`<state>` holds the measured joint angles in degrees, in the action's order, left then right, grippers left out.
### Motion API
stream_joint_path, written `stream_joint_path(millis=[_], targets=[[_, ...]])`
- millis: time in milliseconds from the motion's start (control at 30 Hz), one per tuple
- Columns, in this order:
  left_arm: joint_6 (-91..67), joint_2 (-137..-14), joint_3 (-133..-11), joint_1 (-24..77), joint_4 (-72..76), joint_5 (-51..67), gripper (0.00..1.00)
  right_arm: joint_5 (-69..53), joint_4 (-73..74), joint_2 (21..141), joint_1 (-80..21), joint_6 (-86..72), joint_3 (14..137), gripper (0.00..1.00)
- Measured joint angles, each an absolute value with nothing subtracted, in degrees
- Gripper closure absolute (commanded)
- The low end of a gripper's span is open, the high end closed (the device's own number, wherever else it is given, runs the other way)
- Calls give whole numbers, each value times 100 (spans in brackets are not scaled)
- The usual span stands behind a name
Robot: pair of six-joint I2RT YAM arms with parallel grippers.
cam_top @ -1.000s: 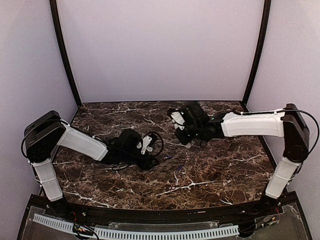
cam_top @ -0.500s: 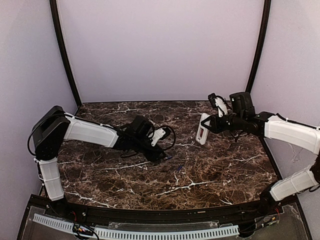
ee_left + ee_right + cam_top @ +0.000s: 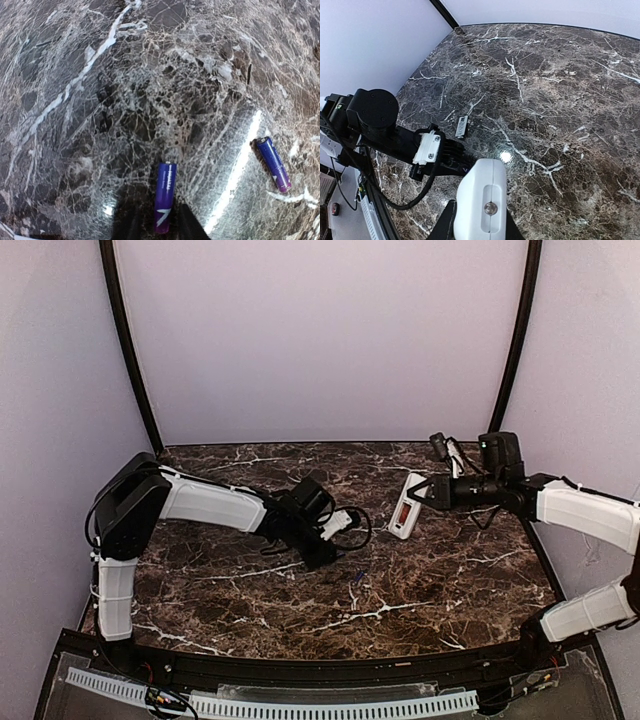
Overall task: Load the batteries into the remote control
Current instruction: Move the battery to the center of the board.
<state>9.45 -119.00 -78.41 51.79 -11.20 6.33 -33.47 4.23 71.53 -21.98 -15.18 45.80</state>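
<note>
In the left wrist view a bluish-purple battery [image 3: 165,196] lies on the marble between my left gripper's [image 3: 159,226] two dark fingers, which stand open on either side of it. A second battery [image 3: 273,164] lies off to the right. From above, the left gripper [image 3: 327,558] is low on the table beside a battery [image 3: 357,577]. My right gripper [image 3: 422,492] is shut on the white remote control [image 3: 403,505] and holds it above the table at the right. In the right wrist view the remote [image 3: 482,200] fills the space between the fingers, a screw on the side that shows.
A small grey rectangular cover [image 3: 462,126] lies on the marble table [image 3: 450,580] beyond the left arm's wrist [image 3: 427,150]. Lilac walls and black corner posts enclose the table. A black cable loops by the left wrist [image 3: 355,525].
The right gripper has raised the remote off the table and carried it right. The left arm has reached right and forward until its fingers flank a battery.
</note>
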Motion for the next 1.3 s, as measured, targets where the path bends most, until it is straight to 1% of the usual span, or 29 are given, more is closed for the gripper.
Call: stream_joint_path(millis=[67, 267, 333, 533, 667, 700, 800, 833, 967, 1067, 1300], targets=[[1000, -11961, -7966, 5205, -1236, 543, 87, -3509, 379, 7153, -2139, -1577, 4545, 100], [1090, -11994, -8077, 5306, -1420, 322, 96, -3835, 139, 7153, -2021, -1750, 4447, 100], [1081, -11994, -8088, 5330, -1474, 268, 98, -3916, 75, 7155, -1990, -1800, 4405, 100], [963, -11856, -7964, 5426, -1636, 139, 99, -4080, -82, 7155, -1962, -1898, 4278, 100], [801, -11649, -7743, 5468, -1826, 19, 92, -4139, -130, 7155, -1949, -1929, 4226, 100], [764, -11614, -7714, 5468, -1894, 1, 88, -4145, -137, 7155, -1946, -1938, 4219, 100], [676, -11552, -7677, 5492, -2036, -21, 82, -4189, -178, 7155, -1938, -1949, 4198, 100], [655, -11546, -7677, 5494, -2075, -30, 77, -4213, -185, 7155, -1935, -1959, 4193, 100], [598, -11522, -7677, 5492, -2171, -40, 66, -4303, -333, 7155, -1881, -1990, 4134, 100], [565, -11502, -7688, 5494, -2265, -51, 62, -4410, -464, 7155, -1793, -2018, 4045, 100], [482, -11332, -7795, 5588, -2519, -95, 48, -4766, -961, 7032, -1584, -2091, 3599, 100]])
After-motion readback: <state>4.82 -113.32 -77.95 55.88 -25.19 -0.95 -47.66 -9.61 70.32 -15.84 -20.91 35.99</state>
